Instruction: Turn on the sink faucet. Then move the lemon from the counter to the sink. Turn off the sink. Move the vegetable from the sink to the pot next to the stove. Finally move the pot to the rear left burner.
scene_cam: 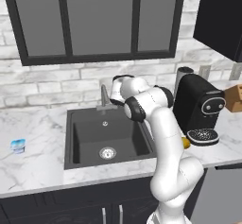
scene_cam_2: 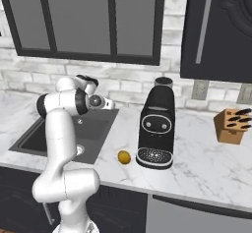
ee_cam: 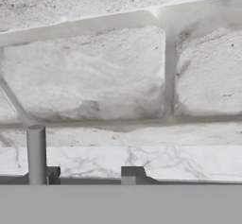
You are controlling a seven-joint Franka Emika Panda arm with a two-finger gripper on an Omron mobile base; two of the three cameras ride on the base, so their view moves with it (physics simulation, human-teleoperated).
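Item: slim grey metal sink faucet (scene_cam: 103, 97), upright at the rear rim of the basin, in front of the pale brick wall. In the hand view its grey post (ee_cam: 36, 154) stands at lower left, and two small dark finger tips (ee_cam: 132, 173) rise at the bottom edge, one just beside the post and one to its right. The post lies to the left of the span between the jaws, not within it.

Jaws (ee_cam: 90, 176): set partly apart. Nothing can be seen between them. Whether the left tip touches the post cannot be told.

Item: dark grey rectangular sink (scene_cam: 85, 138) with round silver drain ring (scene_cam: 108, 153). Contents: none visible; no water seen from the spout.

Item: small round bright yellow lemon (scene_cam_2: 124, 157), on the white grey-veined marble counter (scene_cam_2: 197, 163), between the sink's right rim and the black coffee machine (scene_cam_2: 156, 129), just beside the machine's base, well apart from the jaws.

Other stock on the counter: small blue-and-white cup (scene_cam: 18, 146) left of the sink, contents not discernible; wooden knife block (scene_cam_2: 231, 125) with dark handles, far right.
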